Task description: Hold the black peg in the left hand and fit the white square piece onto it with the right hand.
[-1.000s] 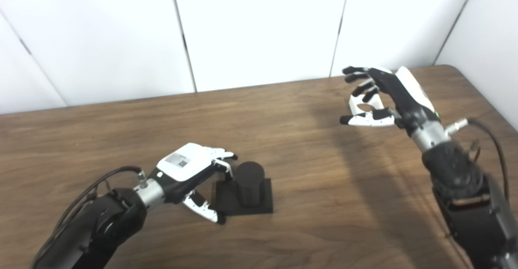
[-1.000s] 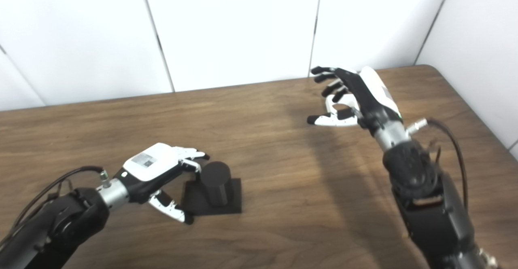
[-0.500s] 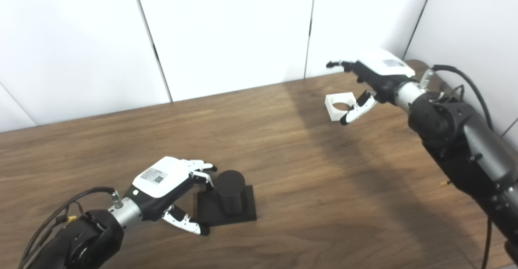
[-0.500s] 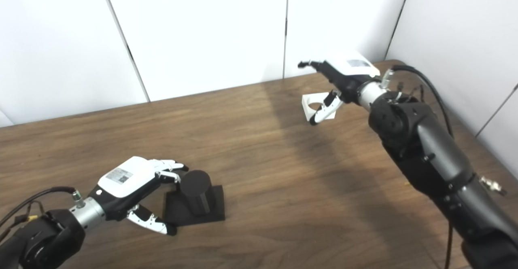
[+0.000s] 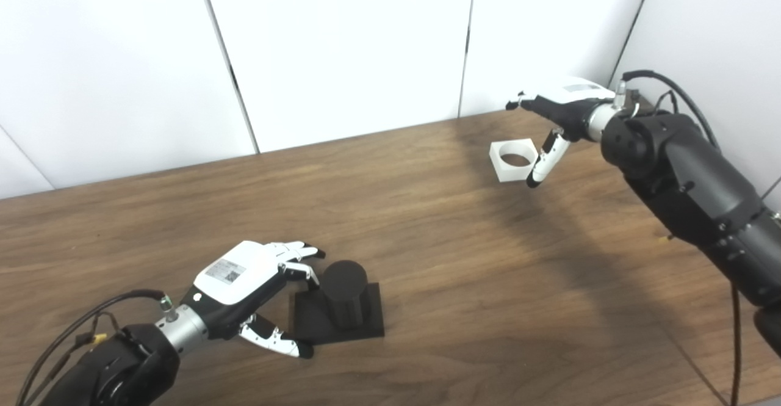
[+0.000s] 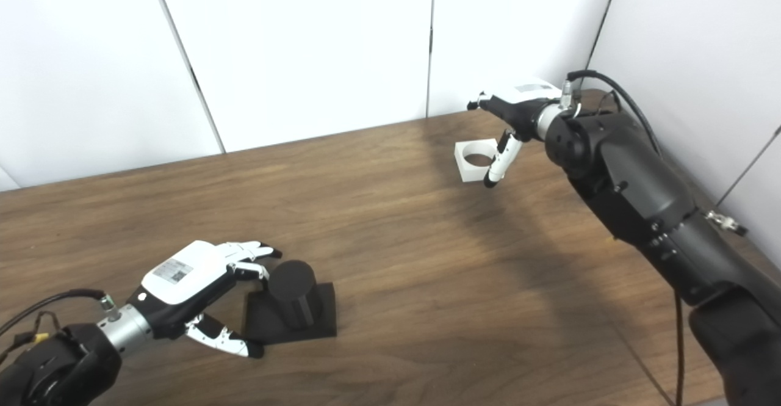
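The black peg point(image 5: 343, 293), a short cylinder on a square black base, stands on the table at the lower left. My left hand point(image 5: 250, 273) is open just to its left, fingers spread toward the peg and thumb near the base's front corner, not gripping it. The white square piece point(image 5: 514, 159), with a round hole, lies flat at the far right of the table. My right hand point(image 5: 558, 116) hovers open beside and above it, thumb hanging down at the piece's right edge, fingers stretched over its far side.
The wooden table point(image 5: 427, 241) ends at white wall panels point(image 5: 341, 46) behind and on the right. My right forearm point(image 5: 683, 180) crosses the table's right side. A cable point(image 5: 665, 88) loops off the right wrist.
The camera view shifted between the oldest frames and now. My right hand has turned palm-down and drawn slightly right, thumb now hanging at the white piece's edge. The left hand barely moved.
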You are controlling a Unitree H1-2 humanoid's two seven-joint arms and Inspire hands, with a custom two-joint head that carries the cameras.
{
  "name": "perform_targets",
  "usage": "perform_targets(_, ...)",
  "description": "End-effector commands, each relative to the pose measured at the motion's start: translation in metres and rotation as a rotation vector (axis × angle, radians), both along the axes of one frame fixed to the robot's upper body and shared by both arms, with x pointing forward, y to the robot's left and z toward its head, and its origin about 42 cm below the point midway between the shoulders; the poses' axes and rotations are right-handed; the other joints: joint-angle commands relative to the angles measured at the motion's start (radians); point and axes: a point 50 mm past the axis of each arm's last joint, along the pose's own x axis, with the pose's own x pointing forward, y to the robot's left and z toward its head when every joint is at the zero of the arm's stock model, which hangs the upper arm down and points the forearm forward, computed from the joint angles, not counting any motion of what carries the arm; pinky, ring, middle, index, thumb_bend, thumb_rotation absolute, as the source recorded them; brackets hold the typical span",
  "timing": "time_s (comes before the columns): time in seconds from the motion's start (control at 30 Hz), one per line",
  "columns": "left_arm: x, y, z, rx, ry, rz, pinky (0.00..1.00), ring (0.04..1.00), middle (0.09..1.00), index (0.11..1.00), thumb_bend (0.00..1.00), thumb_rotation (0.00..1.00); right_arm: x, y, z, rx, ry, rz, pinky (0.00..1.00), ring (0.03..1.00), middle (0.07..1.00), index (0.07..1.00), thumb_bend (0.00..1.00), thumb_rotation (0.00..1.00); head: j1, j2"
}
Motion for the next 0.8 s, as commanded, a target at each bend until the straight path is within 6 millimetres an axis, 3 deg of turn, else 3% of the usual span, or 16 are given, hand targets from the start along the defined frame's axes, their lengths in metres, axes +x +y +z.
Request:
perform_targets(0.0, -0.027, 0.026, -0.046, 0.199, 0.149, -0.026, 0.87, 0.909, 0.9, 0.492, 0.52, 0.06, 0.011, -0.003, 0.036, -0.043, -0.104, -0.006, 0.9, 0.969, 0.981, 0.931, 0.91, 0.2, -0.001, 0.001)
perform_targets(0.33, -0.03, 0.024, -0.046, 0.203, 0.155, -0.026, 0.87, 0.906, 0.898, 0.491, 0.52, 0.07, 0.036, -0.007, 0.026, -0.046, -0.065, -0.063, 0.9, 0.964, 0.975, 0.939, 0.89, 0.21, 0.015, 0.007)
perform_targets(0.77, -0.035, 0.02, -0.035, 0.195, 0.15, -0.025, 0.84, 0.894, 0.889, 0.491, 0.52, 0.06, 0.054, -0.003, 0.005, -0.052, -0.01, -0.079, 0.87, 0.941, 0.964, 0.919, 0.87, 0.18, 0.049, 0.026)
